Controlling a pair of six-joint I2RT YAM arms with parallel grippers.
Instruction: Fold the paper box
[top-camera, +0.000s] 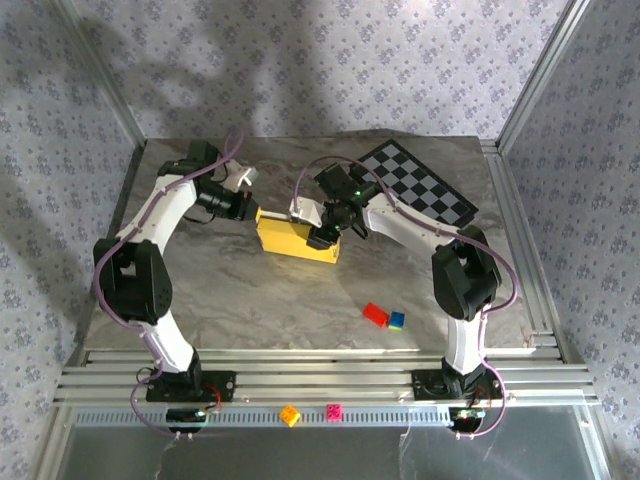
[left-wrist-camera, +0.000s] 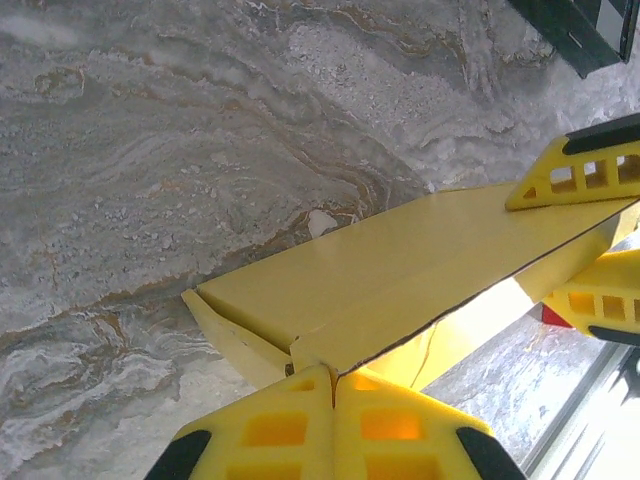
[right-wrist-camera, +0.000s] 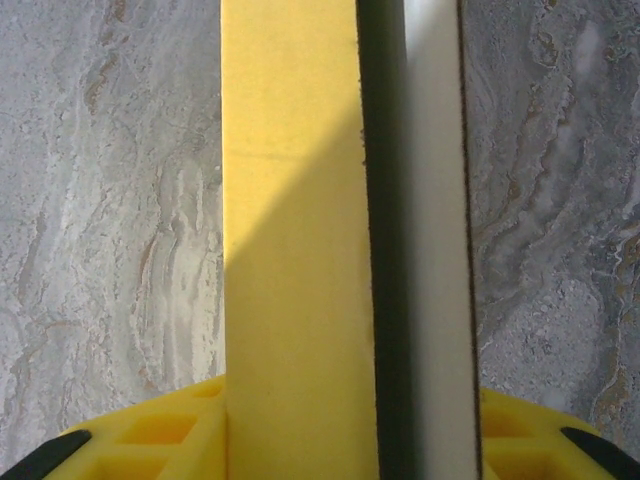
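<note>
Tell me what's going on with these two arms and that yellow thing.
Both arms are working on the paper box, which sits partly folded in the middle of the table. The left gripper is shut, apparently pinching a corner edge at the box's left end. The right gripper clamps a yellow wall and the white flap beside it near the right end.

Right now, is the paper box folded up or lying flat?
Partly folded: the paper box stands as a raised rectangle, walls bent up, not spread flat.
</note>
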